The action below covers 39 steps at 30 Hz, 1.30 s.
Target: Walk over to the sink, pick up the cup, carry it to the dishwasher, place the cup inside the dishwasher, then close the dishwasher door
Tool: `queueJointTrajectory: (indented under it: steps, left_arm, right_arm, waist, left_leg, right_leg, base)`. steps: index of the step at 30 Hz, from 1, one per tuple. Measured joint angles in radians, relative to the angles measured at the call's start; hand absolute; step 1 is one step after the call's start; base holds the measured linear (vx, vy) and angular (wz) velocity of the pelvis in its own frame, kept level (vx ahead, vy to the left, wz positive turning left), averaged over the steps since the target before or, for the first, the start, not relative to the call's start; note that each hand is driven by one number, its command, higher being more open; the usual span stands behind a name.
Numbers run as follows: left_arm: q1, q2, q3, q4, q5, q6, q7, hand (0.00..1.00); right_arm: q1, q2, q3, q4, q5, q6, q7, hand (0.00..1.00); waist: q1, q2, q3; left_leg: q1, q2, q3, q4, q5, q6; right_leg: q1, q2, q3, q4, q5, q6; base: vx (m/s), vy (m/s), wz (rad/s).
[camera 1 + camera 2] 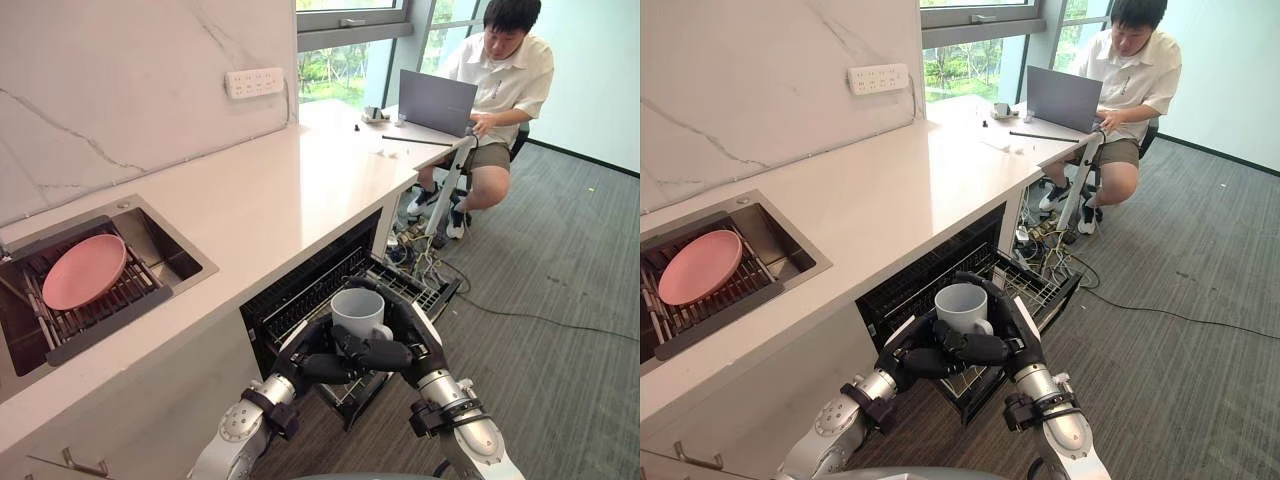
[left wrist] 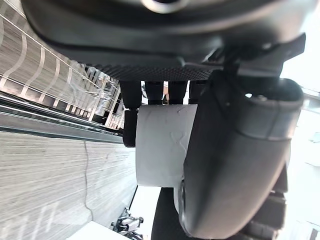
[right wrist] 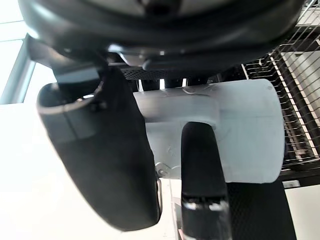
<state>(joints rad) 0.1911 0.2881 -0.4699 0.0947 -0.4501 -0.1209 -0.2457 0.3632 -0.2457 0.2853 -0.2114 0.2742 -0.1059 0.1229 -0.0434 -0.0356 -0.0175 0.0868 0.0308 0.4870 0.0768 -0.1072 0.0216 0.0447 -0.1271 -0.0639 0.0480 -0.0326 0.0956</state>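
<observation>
Left robot hand (image 1: 322,366), lower centre of the frame: its fingers are curling round the cup (image 1: 357,308) and gripping it. Right robot hand (image 1: 418,338), just right of it: its fingers and thumb are wrapping the same cup. Cup, white, upright: both hands are holding it over the wire rack (image 1: 425,292) that is sticking out of the open dishwasher (image 1: 300,300). Counter (image 1: 260,190), pale: it is running from lower left to upper centre. Sink (image 1: 165,245), at left: a pink plate (image 1: 85,270) is lying in it on a dark grid. Person (image 1: 500,70), upper right: sitting and working at a laptop (image 1: 437,102).
</observation>
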Motion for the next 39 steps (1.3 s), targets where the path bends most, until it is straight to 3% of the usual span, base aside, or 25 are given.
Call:
queueJointTrajectory:
  steps: [7,11,12,16,24,39]
  left_arm:
    - [0.040,0.041,-0.021,-0.008,0.055,-0.070,0.032,0.30]
    - [0.070,0.026,-0.020,-0.056,0.103,-0.099,0.110,0.30]
    - [0.073,0.012,-0.018,-0.066,0.117,-0.105,0.128,0.90]
    - [0.104,-0.026,-0.006,-0.153,0.157,-0.116,0.173,0.90]
    - [0.112,-0.162,0.038,-0.267,0.197,-0.167,0.251,0.90]
    - [0.185,-0.225,0.079,-0.307,0.221,-0.173,0.254,0.90]
  right_arm:
    - [-0.005,-0.003,0.019,0.000,0.000,0.023,0.032,0.30]
    - [-0.030,0.014,0.014,-0.005,0.000,0.022,0.044,0.30]
    - [-0.035,0.024,0.008,-0.010,0.000,0.022,0.044,0.30]
    - [-0.044,0.081,-0.007,-0.041,0.000,-0.007,0.033,0.30]
    - [-0.055,0.211,-0.024,-0.096,-0.002,-0.146,-0.021,0.30]
    - [0.006,0.274,-0.024,-0.115,-0.125,-0.207,-0.078,0.30]
  waist:
    - [0.001,-0.010,-0.001]
    - [0.003,-0.024,0.004]
    - [0.005,-0.025,0.003]
    - [0.007,-0.026,0.004]
    - [0.027,-0.023,0.013]
    - [0.033,-0.016,0.025]
  left_leg:
    - [-0.003,-0.006,-0.009,0.000,0.002,0.003]
    - [-0.005,-0.008,-0.012,-0.002,0.003,0.005]
    - [-0.005,-0.010,-0.013,-0.004,0.003,0.005]
    - [-0.005,-0.011,-0.017,-0.006,0.004,0.006]
    - [0.003,-0.009,-0.030,-0.009,0.004,0.006]
    - [0.005,-0.008,-0.044,-0.027,0.007,0.002]
  right_leg:
    - [0.000,-0.007,-0.007,0.002,0.001,0.002]
    - [0.000,-0.011,-0.012,0.002,0.002,0.004]
    - [0.000,-0.012,-0.013,0.002,0.002,0.004]
    - [0.003,-0.013,-0.020,0.000,0.002,0.004]
    - [0.020,-0.012,-0.040,-0.004,0.000,0.002]
    - [0.031,-0.012,-0.073,-0.006,-0.010,-0.003]
  base:
    - [-0.01,0.011,0.03]
    - [-0.02,0.015,0.03]
    - [-0.01,0.015,0.03]
    - [0.01,0.007,0.03]
    - [0.00,-0.002,0.05]
    - [0.01,0.003,0.03]
